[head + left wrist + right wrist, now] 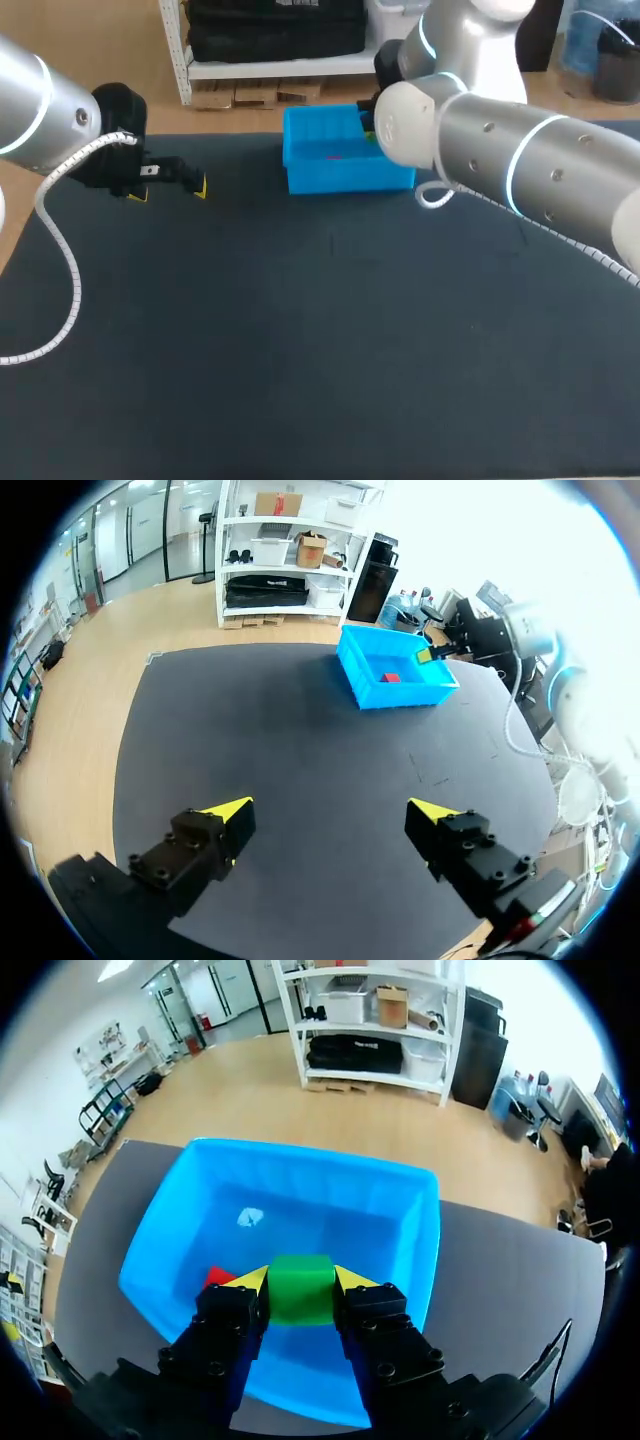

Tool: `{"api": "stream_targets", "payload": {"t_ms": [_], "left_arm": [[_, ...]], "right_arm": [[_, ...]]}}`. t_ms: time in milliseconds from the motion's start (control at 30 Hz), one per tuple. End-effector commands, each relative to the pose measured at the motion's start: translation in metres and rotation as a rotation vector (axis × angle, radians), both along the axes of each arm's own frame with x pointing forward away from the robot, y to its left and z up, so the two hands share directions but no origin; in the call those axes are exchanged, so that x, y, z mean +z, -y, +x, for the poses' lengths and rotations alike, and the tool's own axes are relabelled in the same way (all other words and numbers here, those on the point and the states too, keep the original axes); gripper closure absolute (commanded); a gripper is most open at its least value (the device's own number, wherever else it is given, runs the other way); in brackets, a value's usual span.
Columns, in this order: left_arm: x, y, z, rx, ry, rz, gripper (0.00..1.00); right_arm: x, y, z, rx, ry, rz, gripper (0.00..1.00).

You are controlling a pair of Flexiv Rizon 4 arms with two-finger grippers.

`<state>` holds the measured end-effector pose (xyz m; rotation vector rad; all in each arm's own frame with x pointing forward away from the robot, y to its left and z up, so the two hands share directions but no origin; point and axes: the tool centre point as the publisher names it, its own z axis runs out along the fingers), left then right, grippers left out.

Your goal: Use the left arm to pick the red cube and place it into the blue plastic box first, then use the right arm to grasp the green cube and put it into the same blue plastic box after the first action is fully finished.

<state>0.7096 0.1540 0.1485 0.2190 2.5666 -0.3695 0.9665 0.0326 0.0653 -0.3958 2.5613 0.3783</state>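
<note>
Green cube (301, 1288): pinched between both fingers of my right hand (301, 1278), held over the blue plastic box (300, 1152).
Red cube (218, 1278): lying on the box floor; first step judged done.
Box position: 12 o'clock on the counter (300, 350).
Left hand (330, 812): spread, empty, at 10 o'clock.
Step in hand: second placement.
Next move: lower slightly, part the fingers, keeping clear of the red cube.

The right gripper (300, 1282) has the green cube (301, 1290) pinched between its two yellow tips, one pad on each side. The cube hangs over the inside of the blue box (425, 1222). Down on the box floor sits the red cube (218, 1277), half hidden behind one finger. The box stands on the dark table (505, 1260).
</note>
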Motion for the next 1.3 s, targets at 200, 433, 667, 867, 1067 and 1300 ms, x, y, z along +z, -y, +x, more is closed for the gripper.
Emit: {"api": "stream_targets", "payload": {"t_ms": [200, 433, 667, 867, 1067, 1300], "left_arm": [[-0.001, 0.000, 0.001, 0.000, 0.002, -0.002, 0.00], [-0.001, 0.000, 0.001, 0.000, 0.002, -0.002, 0.00], [-0.001, 0.000, 0.001, 0.000, 0.002, -0.002, 0.00], [-0.001, 0.000, 0.001, 0.000, 0.002, -0.002, 0.00], [-0.001, 0.000, 0.001, 0.000, 0.002, -0.002, 0.00], [-0.001, 0.000, 0.001, 0.000, 0.002, -0.002, 0.00]], "right_arm": [[0.003, -0.008, 0.032, 0.056, -0.220, -0.079, 1.00], [0.001, -0.011, 0.028, 0.065, -0.253, -0.098, 1.00], [-0.001, -0.010, 0.012, 0.060, -0.284, -0.141, 0.00], [0.018, -0.009, -0.006, 0.049, -0.241, -0.145, 0.00], [0.038, -0.006, -0.029, 0.067, -0.211, -0.121, 0.00], [0.042, -0.005, -0.035, 0.082, -0.197, -0.111, 0.00]]}}
